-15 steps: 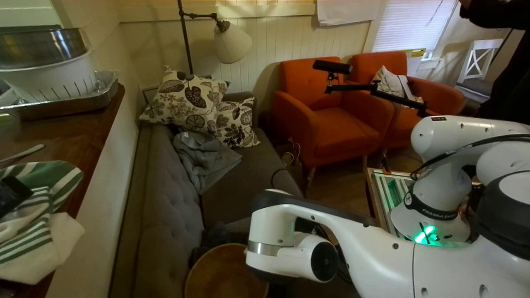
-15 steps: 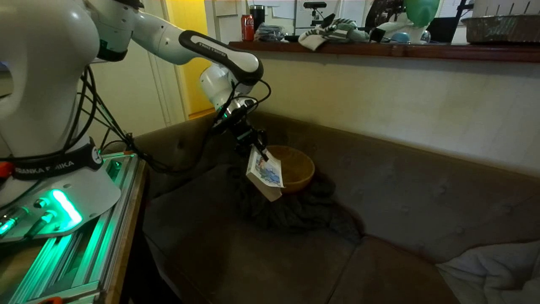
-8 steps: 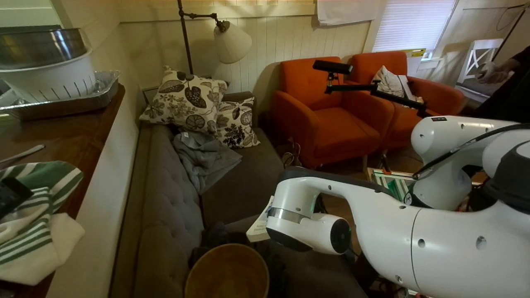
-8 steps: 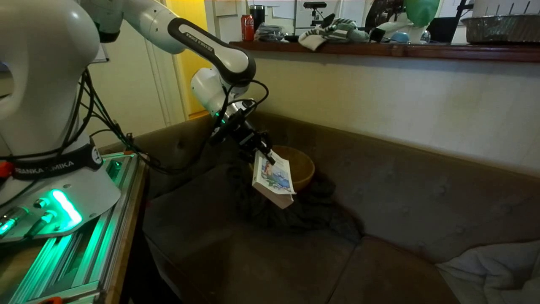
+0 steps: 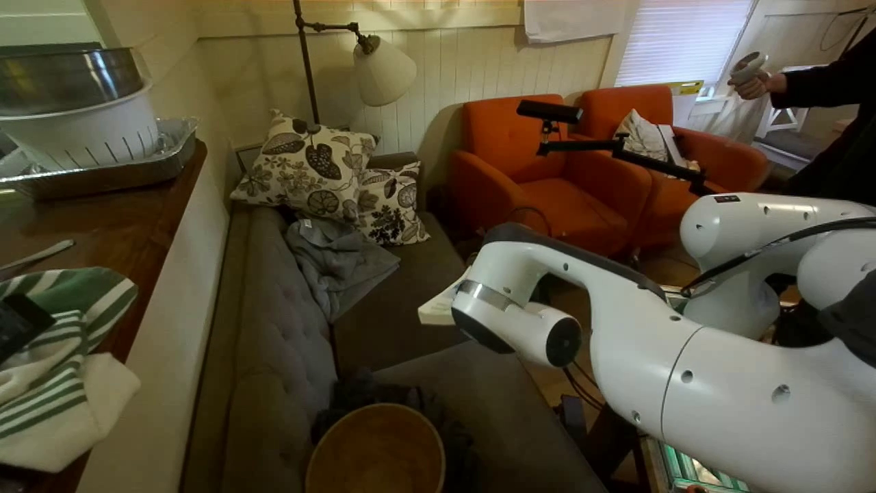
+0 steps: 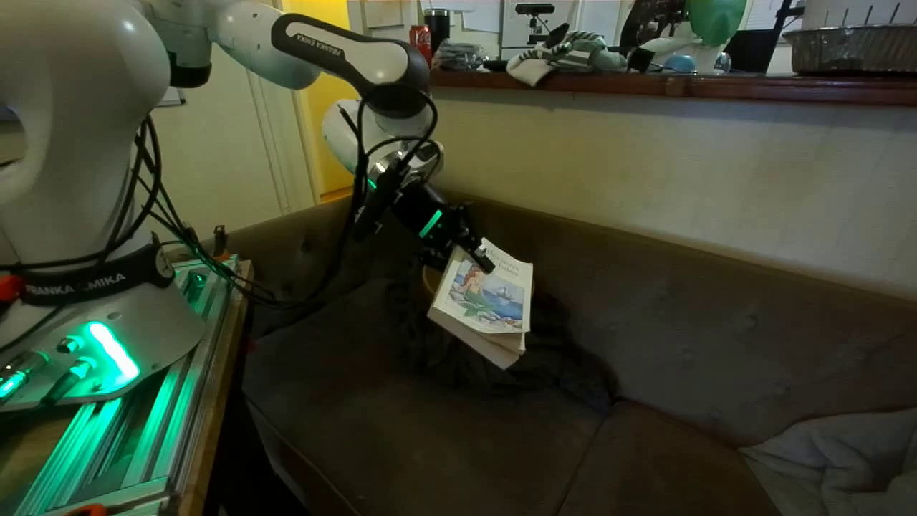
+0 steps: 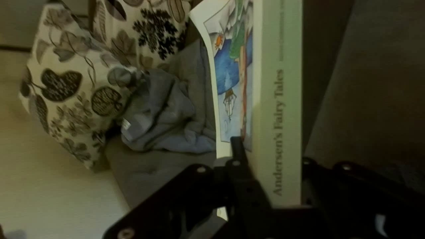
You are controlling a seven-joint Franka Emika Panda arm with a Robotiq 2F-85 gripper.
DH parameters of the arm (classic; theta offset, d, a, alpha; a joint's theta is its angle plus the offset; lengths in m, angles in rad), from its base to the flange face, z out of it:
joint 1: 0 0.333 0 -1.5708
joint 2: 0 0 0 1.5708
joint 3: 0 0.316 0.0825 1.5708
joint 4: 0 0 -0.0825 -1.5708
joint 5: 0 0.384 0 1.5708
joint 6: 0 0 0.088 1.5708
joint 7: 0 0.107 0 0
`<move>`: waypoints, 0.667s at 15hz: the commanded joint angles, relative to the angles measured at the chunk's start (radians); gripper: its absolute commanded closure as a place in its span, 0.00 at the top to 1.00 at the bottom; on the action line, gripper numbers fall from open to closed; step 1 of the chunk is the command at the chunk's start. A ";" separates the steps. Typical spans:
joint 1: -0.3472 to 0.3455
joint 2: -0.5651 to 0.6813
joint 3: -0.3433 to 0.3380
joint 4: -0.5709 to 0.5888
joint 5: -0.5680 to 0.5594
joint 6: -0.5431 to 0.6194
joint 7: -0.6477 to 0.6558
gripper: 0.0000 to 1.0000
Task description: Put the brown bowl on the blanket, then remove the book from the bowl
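Wrist view. Hand clamped on the book, one jaw over the picture cover, the other past the spine. Grip takes one end only; weight beyond it may rotate the book in the jaws. Cover curls off the block: if pressure sits on loose cover, pages could slide. Appearance: pale green spine, "Andersen's Fairy Tales" in dark type, cream cover, blue watercolour with a small ship.

In an exterior view: brown bowl apparently seated on the dark blanket, no book in the part of its inside that shows. Book is a pale wedge beside the arm, apart from the bowl. A swing back could clip the rim; on soft, lumpy footing the bowl might tip.

In an exterior view: book aloft above the couch, slanted, pages' lower corner hanging lowest. Set down thus, likely corner first, then a topple or creased leaves; released here, a drop. Block parts into layers along the lower edge.
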 commanded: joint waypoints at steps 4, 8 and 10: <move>-0.026 -0.056 -0.203 -0.258 0.176 -0.172 -0.216 0.06; 0.010 -0.127 -0.333 -0.289 0.054 -0.452 -0.197 0.06; 0.032 -0.125 -0.391 -0.297 -0.037 -0.552 -0.165 0.06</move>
